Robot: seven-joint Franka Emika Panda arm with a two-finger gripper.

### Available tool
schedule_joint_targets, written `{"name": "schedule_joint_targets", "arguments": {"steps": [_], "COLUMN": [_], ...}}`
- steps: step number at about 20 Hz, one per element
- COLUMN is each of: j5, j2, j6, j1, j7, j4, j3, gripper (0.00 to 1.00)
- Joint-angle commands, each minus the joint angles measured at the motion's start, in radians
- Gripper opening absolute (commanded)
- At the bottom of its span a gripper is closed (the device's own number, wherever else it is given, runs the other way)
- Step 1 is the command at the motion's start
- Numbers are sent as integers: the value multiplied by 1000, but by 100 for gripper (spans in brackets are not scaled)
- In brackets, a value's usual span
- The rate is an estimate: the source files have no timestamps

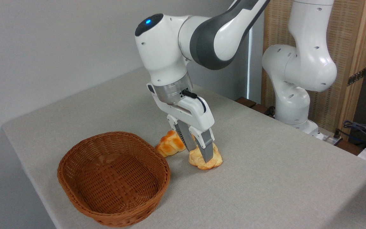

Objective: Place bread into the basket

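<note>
The bread point(214, 160), a small lumpy pale golden bun, lies on the table just right of the basket point(75, 159). The basket is an oval reddish-brown wicker one with nothing in it. My gripper point(199, 154) points straight down onto the bun. One grey finger point(207, 148) covers the bun's front and the other stands behind it, and the jaws are still open around the bun. The bun still rests on the tabletop. A braided golden-brown loaf point(169, 147) lies just left of and behind the gripper, partly hidden by the rear finger.
The grey table point(265, 178) drops off at its left and front edges near the basket. The arm's white base point(292, 95) stands at the back right, with cables point(364, 130) beyond the right edge. A wall runs behind and to the left.
</note>
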Motion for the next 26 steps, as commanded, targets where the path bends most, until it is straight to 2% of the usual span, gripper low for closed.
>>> {"name": "schedule_joint_targets", "arguments": {"steps": [1,4,5,18,21,26], "j5": [16,16,16,11,2,-127], "j2": [14,14,14,14,5,-13], "j6": [20,20,20,14,3,-101], "j1": [-10,-10,-10,-13,-13,-15], "j7": [15,17,15,14,12,14], "j4": [-3,0,1,3,34,194], "j3": [8,8,8,5,1,-2], "gripper": [76,29,23,23,23,23]}}
